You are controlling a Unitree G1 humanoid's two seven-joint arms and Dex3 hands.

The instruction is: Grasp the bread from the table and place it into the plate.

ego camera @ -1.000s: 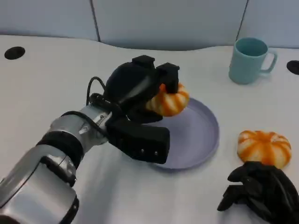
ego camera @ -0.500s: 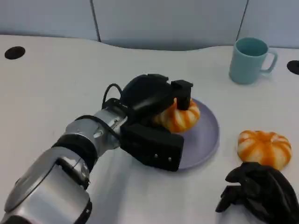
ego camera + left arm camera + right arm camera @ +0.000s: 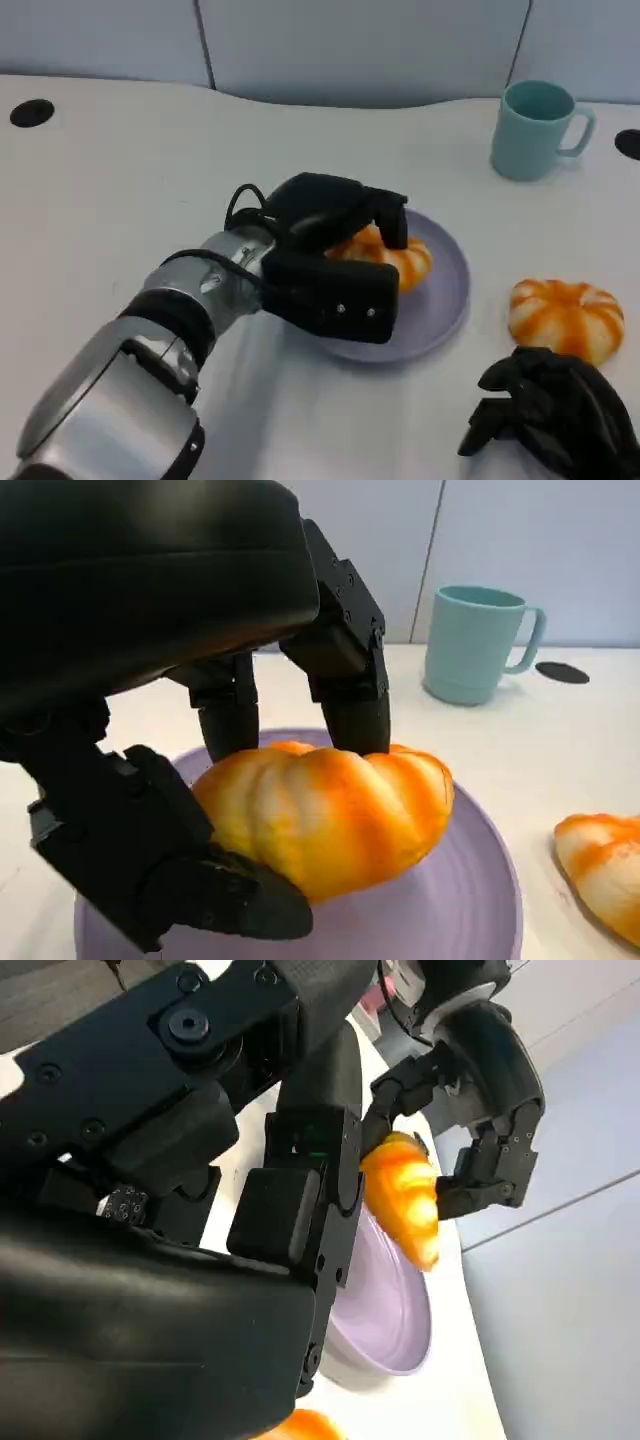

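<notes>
So the left hand (image 3: 335,255), still pinching the bread (image 3: 385,258), has dropped over the plate (image 3: 445,290) mid-frame; release looks next.

left hand (image 3: 470,1110) around bread (image 3: 402,1198), over plate (image 3: 385,1305)

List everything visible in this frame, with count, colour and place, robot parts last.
bread: 2, orange and white; one over the plate in the left hand's grip, one on the table right of the plate
plate: 1, lilac, table centre
mug: 1, teal, upright at the far right
table: 1, white, with black round holes
left hand: 1, black, fingers around the bread
right hand: 1, black, low at the near right, holding nothing
</notes>
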